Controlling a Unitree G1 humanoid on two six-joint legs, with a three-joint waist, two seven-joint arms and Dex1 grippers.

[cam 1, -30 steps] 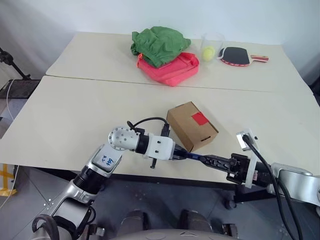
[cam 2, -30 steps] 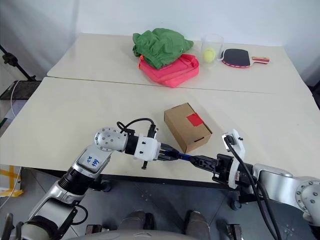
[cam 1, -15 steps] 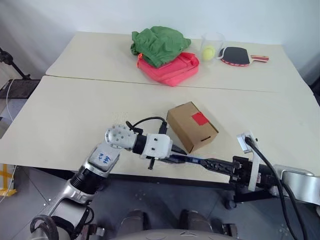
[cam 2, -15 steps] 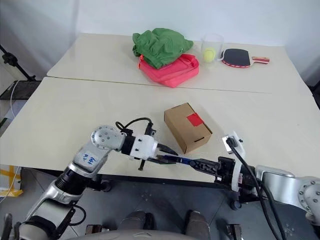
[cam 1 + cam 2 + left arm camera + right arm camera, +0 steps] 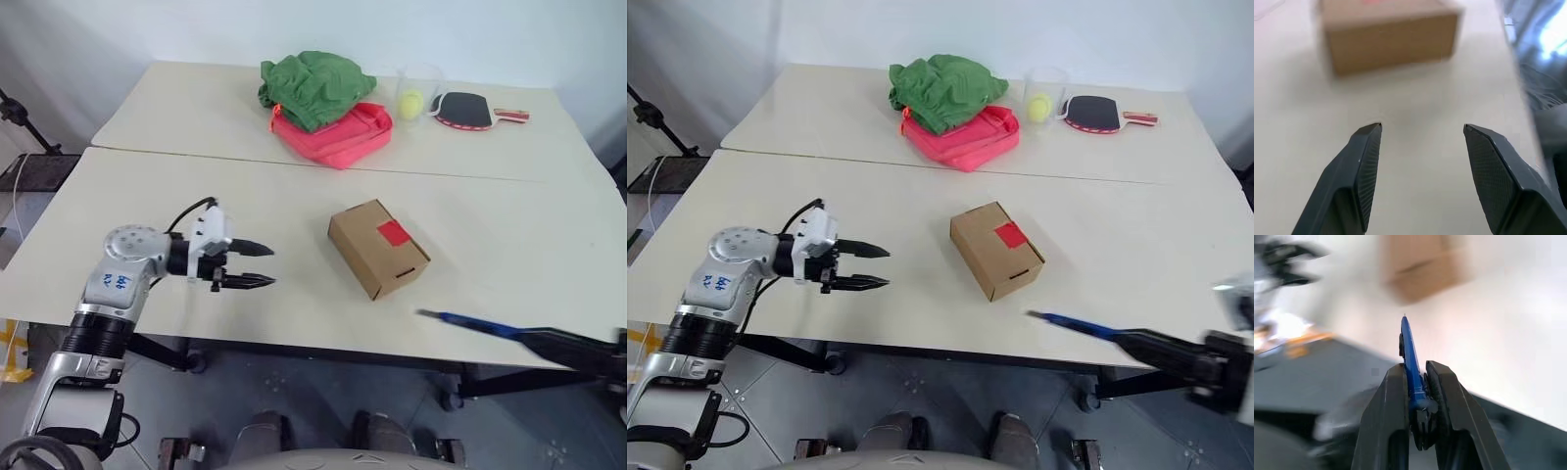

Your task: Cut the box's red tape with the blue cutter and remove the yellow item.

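Observation:
The small brown box (image 5: 378, 248) sits closed on the near table, a red tape (image 5: 392, 232) square on its top face. Off to the box's left, above the tabletop, my left gripper (image 5: 266, 266) stands open and empty, its fingertips (image 5: 1370, 131) aimed at the box (image 5: 1388, 41). At the table's front right edge my right gripper (image 5: 1416, 382) is shut on the blue cutter (image 5: 1410, 355), whose slim shaft (image 5: 470, 324) sticks out over the table towards the box. The yellow item is in view.
On the far table lie a green cloth (image 5: 312, 86) on a pink-red bag (image 5: 338, 132), a clear cup (image 5: 415, 90) with a yellow-green ball, and a table tennis paddle (image 5: 464, 109). Bare tabletop (image 5: 147, 211) spreads around the box.
My left gripper let go of the cutter, opened and swung away to the left. The right gripper pulled back to the right with the cutter in it.

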